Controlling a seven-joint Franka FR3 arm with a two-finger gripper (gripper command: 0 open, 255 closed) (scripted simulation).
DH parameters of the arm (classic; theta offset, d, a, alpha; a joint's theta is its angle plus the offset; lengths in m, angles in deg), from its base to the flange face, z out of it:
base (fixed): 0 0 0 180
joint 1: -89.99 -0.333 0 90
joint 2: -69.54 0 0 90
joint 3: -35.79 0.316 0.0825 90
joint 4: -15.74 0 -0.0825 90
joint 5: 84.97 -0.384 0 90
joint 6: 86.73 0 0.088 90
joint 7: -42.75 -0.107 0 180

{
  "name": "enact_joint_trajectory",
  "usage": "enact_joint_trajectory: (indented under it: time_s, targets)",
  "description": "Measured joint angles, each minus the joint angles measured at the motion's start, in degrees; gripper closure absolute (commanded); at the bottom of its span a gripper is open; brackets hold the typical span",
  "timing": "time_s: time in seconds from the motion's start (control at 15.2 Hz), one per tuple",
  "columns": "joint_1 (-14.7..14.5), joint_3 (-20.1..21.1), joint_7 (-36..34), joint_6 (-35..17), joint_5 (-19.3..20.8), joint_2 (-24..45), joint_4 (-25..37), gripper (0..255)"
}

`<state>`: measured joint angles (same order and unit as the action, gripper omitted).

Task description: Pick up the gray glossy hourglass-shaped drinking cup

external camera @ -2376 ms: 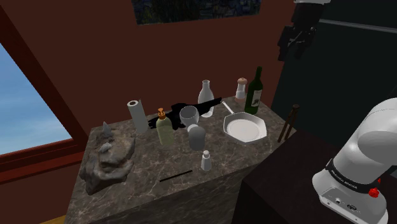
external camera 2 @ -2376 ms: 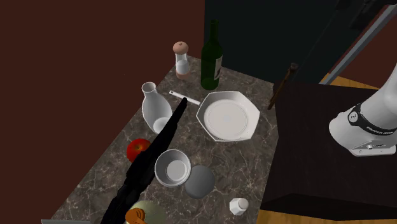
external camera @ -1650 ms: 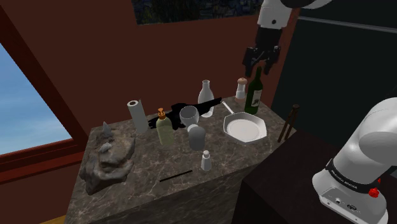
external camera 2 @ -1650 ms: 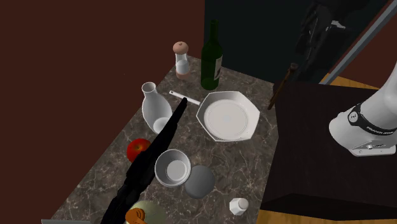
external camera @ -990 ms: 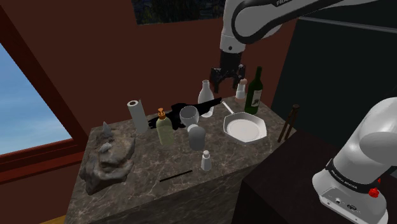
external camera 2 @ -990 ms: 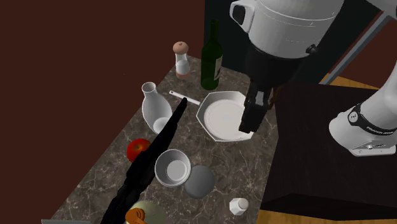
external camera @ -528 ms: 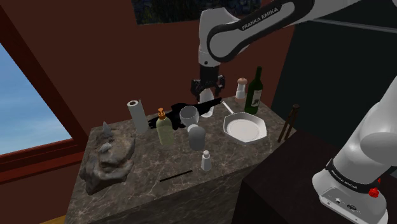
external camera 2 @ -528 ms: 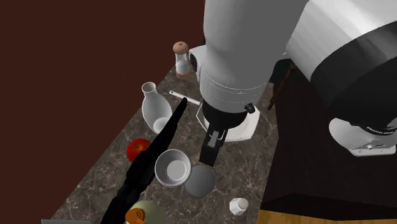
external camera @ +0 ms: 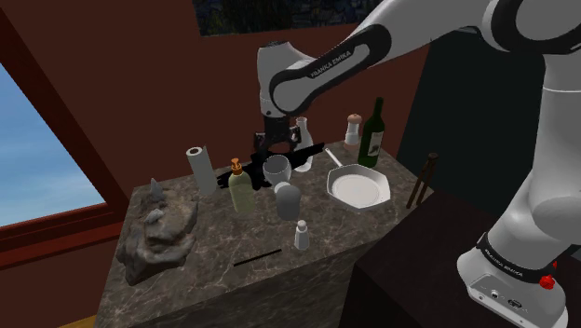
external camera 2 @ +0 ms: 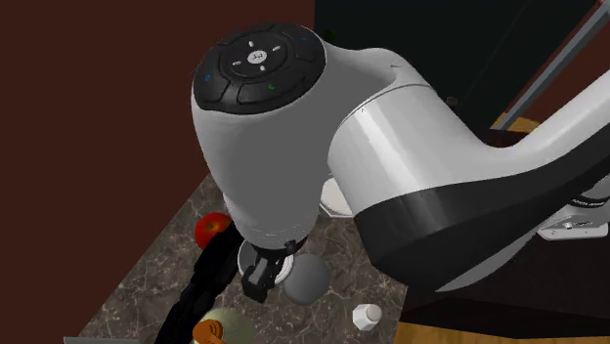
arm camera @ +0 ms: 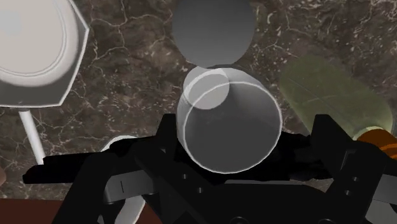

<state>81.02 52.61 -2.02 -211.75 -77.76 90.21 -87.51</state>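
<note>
1. I see the gripper [external camera: 273, 146] hanging point-down over the marble counter [external camera: 195, 270]. It is to the shoulder view's left of the white angular pan [external camera: 357, 187] and higher than it.
2. The grey hourglass cup [external camera: 276, 171], pale and see-through, stands upright with its mouth up, directly under the gripper. It is near the pan, on that same left side.
3. On my wrist feed the fingers [arm camera: 331, 141] stand apart, one on each side of the cup's rim, and they are not clasping it.
4. A plain grey tumbler [external camera: 288, 201] sits just beside the cup, also left of the pan and a little nearer the counter's front edge.
5. A long black object [external camera: 309, 153] lies on the counter, running leftward from the pan's handle end and passing behind the cup.
6. An olive bottle [external camera: 240, 190] stands farther left of the pan than the cup does.
7. A green wine bottle [external camera: 374, 136] stands just behind the pan.
</note>
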Motion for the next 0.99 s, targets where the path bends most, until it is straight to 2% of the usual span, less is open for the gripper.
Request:
enact_joint_trajectory:
  time_s: [0.33,0.86,0.92,0.99]
  targets:
    - [-3.57,-1.64,-3.88,1.63,3.69,11.53,12.39,0]
    - [-4.39,-2.49,-4.93,-1.85,4.95,15.74,12.96,0]
    - [-4.43,-2.52,-4.95,-1.96,5.0,15.97,13.09,255]
    - [-4.44,-2.54,-4.94,-2.0,5.02,16.09,13.18,255]
